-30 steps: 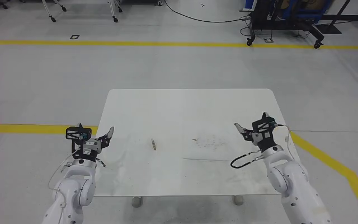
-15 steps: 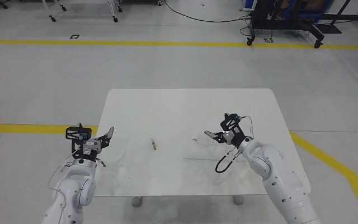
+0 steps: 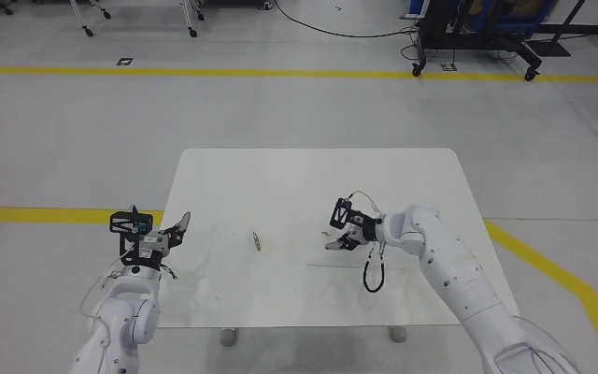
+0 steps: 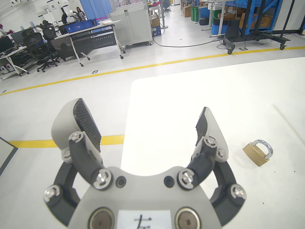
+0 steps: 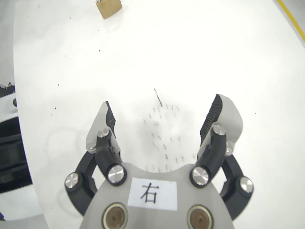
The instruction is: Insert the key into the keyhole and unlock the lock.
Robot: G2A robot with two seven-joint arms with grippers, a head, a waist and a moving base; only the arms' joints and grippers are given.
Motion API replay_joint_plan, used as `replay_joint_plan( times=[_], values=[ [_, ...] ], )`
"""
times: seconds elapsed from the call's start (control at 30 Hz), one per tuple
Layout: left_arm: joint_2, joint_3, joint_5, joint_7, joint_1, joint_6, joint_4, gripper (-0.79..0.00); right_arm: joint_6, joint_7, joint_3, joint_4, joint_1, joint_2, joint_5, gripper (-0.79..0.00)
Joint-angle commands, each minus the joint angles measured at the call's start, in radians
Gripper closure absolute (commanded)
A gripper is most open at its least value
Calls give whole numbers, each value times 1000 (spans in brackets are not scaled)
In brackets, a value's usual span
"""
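A small brass padlock (image 3: 256,240) with a steel shackle stands upright on the white table (image 3: 308,178), left of the middle; it also shows as padlock (image 4: 258,153) and padlock (image 5: 108,2). The thin metal key (image 5: 158,97) rests on the table between the tips of my right gripper (image 5: 162,101), which is open and low over it. In the top view this right gripper (image 3: 334,234) is near the table's middle, to the right of the padlock. My left gripper (image 4: 142,106) stands open and empty at the table's left edge, left gripper (image 3: 161,224), well short of the padlock.
Small dark scuff marks (image 5: 164,132) dot the tabletop under the right gripper. A black cable loop (image 3: 374,276) hangs from the right arm over the table. Floor with yellow lines (image 3: 280,72) surrounds the table.
The right arm has swung from the table's right edge leftward to the middle, bringing its open gripper over the key. The left arm and the padlock have stayed put.
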Motion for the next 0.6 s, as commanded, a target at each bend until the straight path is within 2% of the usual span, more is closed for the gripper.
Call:
replay_joint_plan(
  times=[0.0,0.1,0.2,0.33,0.37,0.4,0.43,0.47,0.57],
  values=[
    [0,0,0,0,0,0,0,-785,-9,22,-30,35,33,-7,1,-413],
    [0,0,0,0,0,0,0,-785,-17,31,-72,65,65,-17,-13,-363],
    [0,0,0,0,0,0,0,-785,-16,18,-100,89,86,-25,-22,-277],
    [0,0,0,0,0,0,0,-785,-3,1,-131,107,107,-32,-48,-243],
    [0,0,0,0,0,0,0,-785,4,-5,-138,111,110,-34,-54,-215],
    [0,0,0,0,0,0,0,-785,4,-14,-144,113,114,-36,-57,-151],
    [0,0,0,0,0,0,0,-785,8,-26,-148,116,118,-37,-62,-46],
    [0,0,0,0,0,0,0,-785,8,-43,-151,118,120,-38,-65,0],
    [0,0,0,0,0,0,0,-785,-3,-111,-147,130,118,-36,-73,0]
  ],
)
